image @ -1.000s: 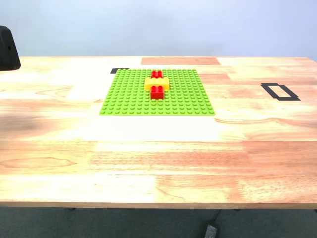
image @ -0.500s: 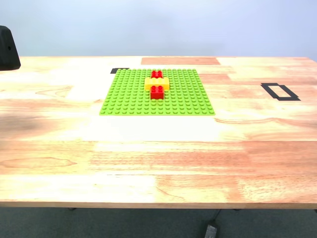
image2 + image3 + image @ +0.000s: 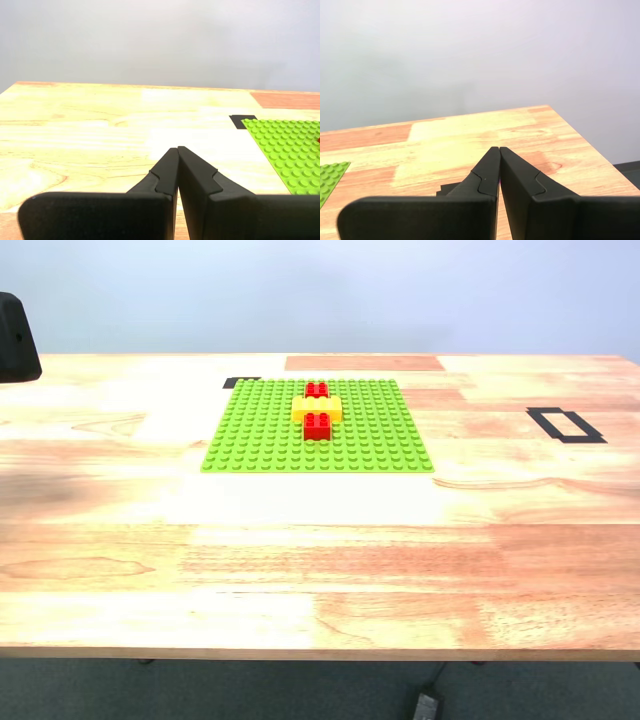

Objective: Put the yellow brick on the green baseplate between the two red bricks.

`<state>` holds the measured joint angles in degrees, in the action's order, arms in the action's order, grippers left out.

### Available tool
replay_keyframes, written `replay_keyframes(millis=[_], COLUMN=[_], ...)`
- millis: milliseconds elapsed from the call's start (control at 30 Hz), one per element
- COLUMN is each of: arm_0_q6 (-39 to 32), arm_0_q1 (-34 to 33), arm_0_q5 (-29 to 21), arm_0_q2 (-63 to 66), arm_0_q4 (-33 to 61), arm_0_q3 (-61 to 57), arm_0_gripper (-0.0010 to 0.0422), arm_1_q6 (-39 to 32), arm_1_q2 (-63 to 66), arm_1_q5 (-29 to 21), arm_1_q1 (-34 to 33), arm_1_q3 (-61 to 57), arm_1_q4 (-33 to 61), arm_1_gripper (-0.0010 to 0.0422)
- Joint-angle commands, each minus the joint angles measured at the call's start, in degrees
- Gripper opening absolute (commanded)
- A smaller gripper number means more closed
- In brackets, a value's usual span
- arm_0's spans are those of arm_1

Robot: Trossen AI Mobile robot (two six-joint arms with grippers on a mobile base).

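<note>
The green baseplate (image 3: 318, 427) lies flat on the table toward its far side in the exterior view. On it the yellow brick (image 3: 317, 407) sits crosswise between the two red bricks, one (image 3: 316, 390) behind it and one (image 3: 318, 425) in front. My first gripper (image 3: 178, 148) is shut with nothing in it, above bare table, with a corner of the baseplate (image 3: 289, 150) off to one side. My second gripper (image 3: 499, 149) is also shut and empty, over the table near its far edge, and only a sliver of the baseplate (image 3: 330, 176) shows there.
A black tape rectangle (image 3: 565, 425) marks the table at the exterior view's right, and a small black tape patch (image 3: 241, 383) lies by the baseplate's far corner. A black object (image 3: 16, 338) stands at the exterior view's left edge. The table's near edge (image 3: 320, 652) runs across the bottom.
</note>
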<state>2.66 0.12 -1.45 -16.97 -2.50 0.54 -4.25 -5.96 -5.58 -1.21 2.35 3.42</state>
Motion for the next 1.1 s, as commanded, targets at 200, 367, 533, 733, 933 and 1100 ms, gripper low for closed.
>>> replay_keyframes(millis=[200, 367, 533, 733, 933, 1100], arm_0_q6=[0.0, 0.0, 0.0, 0.0, 0.0, 0.0], arm_0_q1=[0.0, 0.0, 0.0, 0.0, 0.0, 0.0], arm_0_q5=[0.0, 0.0, 0.0, 0.0, 0.0, 0.0], arm_0_q2=[0.0, 0.0, 0.0, 0.0, 0.0, 0.0], arm_0_q4=[0.0, 0.0, 0.0, -0.1, 0.0, 0.0], arm_0_q3=[0.3, -0.1, 0.3, 0.2, 0.3, 0.6], arm_0_gripper=[0.0000, 0.0000, 0.0000, 0.0000, 0.0000, 0.0000], arm_1_q6=[0.0, 0.0, 0.0, 0.0, 0.0, 0.0], arm_1_q2=[0.0, 0.0, 0.0, 0.0, 0.0, 0.0], arm_1_q5=[-0.2, -0.2, -0.2, -0.2, -0.2, -0.2], arm_1_q1=[0.0, 0.0, 0.0, 0.0, 0.0, 0.0], arm_1_q3=[0.0, 0.0, 0.0, 0.0, 0.0, 0.0], arm_1_q4=[0.0, 0.0, 0.0, 0.0, 0.0, 0.0], arm_1_gripper=[0.0000, 0.0000, 0.0000, 0.0000, 0.0000, 0.0000])
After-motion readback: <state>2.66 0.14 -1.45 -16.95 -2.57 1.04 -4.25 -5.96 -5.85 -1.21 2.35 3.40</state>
